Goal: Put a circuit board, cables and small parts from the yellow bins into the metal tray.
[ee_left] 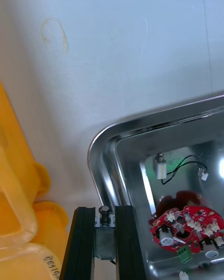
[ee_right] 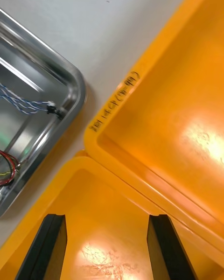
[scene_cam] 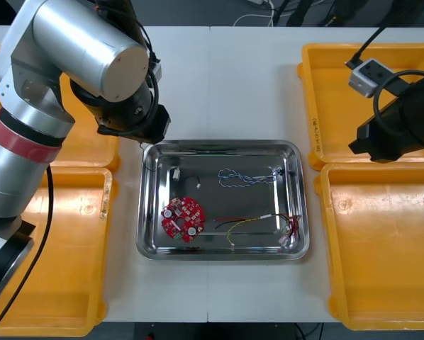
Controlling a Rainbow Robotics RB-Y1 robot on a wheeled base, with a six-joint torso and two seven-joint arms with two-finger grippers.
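Observation:
My left gripper is shut on a small metal part and hovers over the far-left corner of the metal tray. In the tray lie a round red circuit board, a twisted blue and white cable, a red and yellow cable and a black cable with a small metal part at its end. My right gripper stands open with nothing between its fingers, above the yellow bins to the right of the tray.
Two yellow bins sit at the left of the table and two at the right. My left arm covers much of the far-left bin. My right arm hangs over the seam between the right bins.

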